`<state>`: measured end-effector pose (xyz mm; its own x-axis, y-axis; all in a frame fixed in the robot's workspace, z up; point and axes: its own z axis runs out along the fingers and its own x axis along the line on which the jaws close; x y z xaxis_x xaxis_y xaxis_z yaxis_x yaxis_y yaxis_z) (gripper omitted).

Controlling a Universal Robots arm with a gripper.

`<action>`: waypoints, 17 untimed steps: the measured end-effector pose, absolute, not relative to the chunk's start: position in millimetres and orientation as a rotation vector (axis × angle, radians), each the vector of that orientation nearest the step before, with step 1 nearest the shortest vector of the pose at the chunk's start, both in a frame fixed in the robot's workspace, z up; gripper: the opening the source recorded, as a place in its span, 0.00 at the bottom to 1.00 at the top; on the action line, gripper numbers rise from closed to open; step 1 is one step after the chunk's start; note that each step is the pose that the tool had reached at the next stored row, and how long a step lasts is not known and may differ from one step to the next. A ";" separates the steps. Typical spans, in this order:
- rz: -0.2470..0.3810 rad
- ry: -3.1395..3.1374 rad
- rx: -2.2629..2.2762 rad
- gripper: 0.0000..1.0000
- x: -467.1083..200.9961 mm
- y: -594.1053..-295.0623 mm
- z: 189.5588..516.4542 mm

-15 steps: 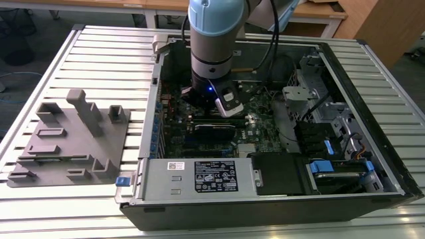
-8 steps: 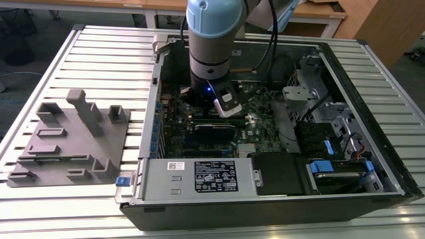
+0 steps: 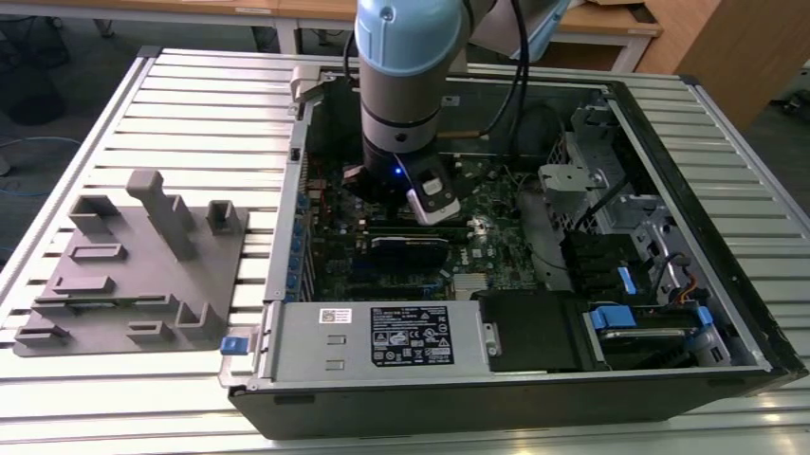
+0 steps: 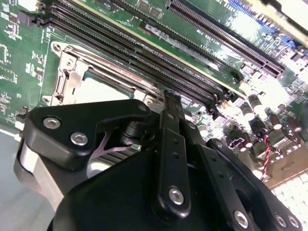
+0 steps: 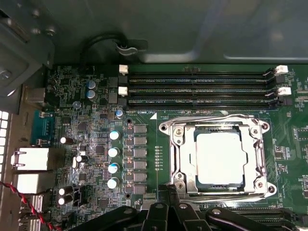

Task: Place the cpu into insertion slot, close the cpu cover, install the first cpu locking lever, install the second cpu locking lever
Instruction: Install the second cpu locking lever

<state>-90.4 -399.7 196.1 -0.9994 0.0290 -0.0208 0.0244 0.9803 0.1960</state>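
Observation:
The cpu [image 5: 220,158] lies flat in the insertion slot [image 5: 262,187], its pale silvery top showing. The cpu cover [image 5: 184,155], a shiny metal frame, lies down around the chip, and thin wire levers [image 5: 211,119] run along the socket's edges. My gripper [image 5: 169,191] hangs just beside the socket with its black fingertips together and nothing between them. In the second wrist view the gripper [image 4: 168,96] has its tip at the socket's metal rim [image 4: 65,77], next to the chip [image 4: 103,87]. In the exterior view the arm [image 3: 402,95] reaches down into the open computer case.
Long black memory slots [image 5: 197,89] run beside the socket, and capacitors [image 5: 113,151] stand nearby. The case [image 3: 506,398] lies on a slatted metal table. A grey fixture plate [image 3: 127,265] sits at the exterior view's left. The power supply [image 3: 379,336] and drive bays [image 3: 633,275] stand around the board.

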 end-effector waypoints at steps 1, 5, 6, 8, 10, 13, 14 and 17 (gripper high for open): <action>0.307 3.103 0.042 0.11 -90.6 -399.7 195.9; 0.307 3.103 0.042 0.11 -92.1 -399.7 195.0; 0.306 3.103 0.042 0.11 -92.7 -399.7 194.8; 0.306 3.103 0.042 0.11 -93.8 -399.7 193.9; 0.306 3.103 0.042 0.11 -94.1 -399.7 192.6; 0.306 3.103 0.042 0.11 -94.9 -399.8 191.3; 0.306 3.103 0.042 0.11 -95.1 -399.9 191.0; 0.306 3.103 0.042 0.11 -95.6 -399.8 190.0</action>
